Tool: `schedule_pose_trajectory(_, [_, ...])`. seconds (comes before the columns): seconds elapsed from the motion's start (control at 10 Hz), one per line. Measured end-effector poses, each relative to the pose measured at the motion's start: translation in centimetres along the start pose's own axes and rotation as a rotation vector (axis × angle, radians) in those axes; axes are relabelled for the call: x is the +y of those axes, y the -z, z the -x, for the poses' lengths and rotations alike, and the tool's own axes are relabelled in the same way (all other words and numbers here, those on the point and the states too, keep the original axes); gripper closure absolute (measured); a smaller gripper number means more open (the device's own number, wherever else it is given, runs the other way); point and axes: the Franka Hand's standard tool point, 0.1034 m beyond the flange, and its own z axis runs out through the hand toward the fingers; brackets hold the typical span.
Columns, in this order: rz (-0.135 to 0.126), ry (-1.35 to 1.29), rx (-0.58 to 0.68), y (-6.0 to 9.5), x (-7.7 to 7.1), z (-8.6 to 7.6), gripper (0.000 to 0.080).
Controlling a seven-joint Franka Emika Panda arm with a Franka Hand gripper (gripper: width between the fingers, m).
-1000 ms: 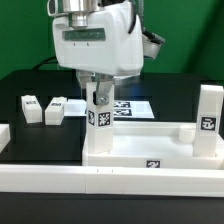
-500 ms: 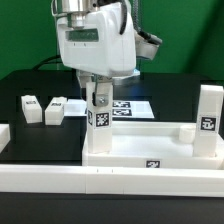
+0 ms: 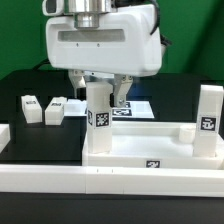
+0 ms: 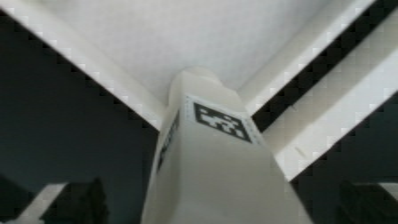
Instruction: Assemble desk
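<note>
Spread wide, the end effector (image 3: 100, 90) straddles the upright white block leg (image 3: 98, 120) without gripping it, with a finger clear on either side. That leg stands in the corner of the large white rimmed plastic tabletop (image 3: 135, 152) on the exterior view's left. The tabletop probably lies rim-up so legs can be set in from above. A second upright white leg (image 3: 208, 122) fills the corner on the exterior view's right. Two spare white block legs (image 3: 31, 108) lie on the black surface (image 3: 40, 140), apart from the tabletop. The wrist view looks down the leg, showing its black-and-white tag (image 4: 221, 120) and the white edges converging behind it. Only the exterior view shows the other legs.
</note>
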Motion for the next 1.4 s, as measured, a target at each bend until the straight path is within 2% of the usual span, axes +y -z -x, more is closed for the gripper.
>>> schedule_pose_trajectory(0.6, [0.0,0.541,0.001,0.0,0.06,-0.1,0.015])
schedule_pose_trajectory(0.7, [0.004,0.626,0.003,0.09,0.05,-0.16,0.015])
schedule_pose_trajectory(0.9, [0.029,0.826,0.006,0.17,-0.07,-0.15,0.015])
schedule_pose_trajectory(1.2, [0.034,0.976,0.007,0.13,0.52,-0.63,0.015])
schedule_pose_trajectory(1.3, [0.035,0.98,0.007,0.13,0.52,-0.63,0.0247])
schedule_pose_trajectory(1.4, [0.035,0.979,0.007,0.13,0.52,-0.63,0.0381])
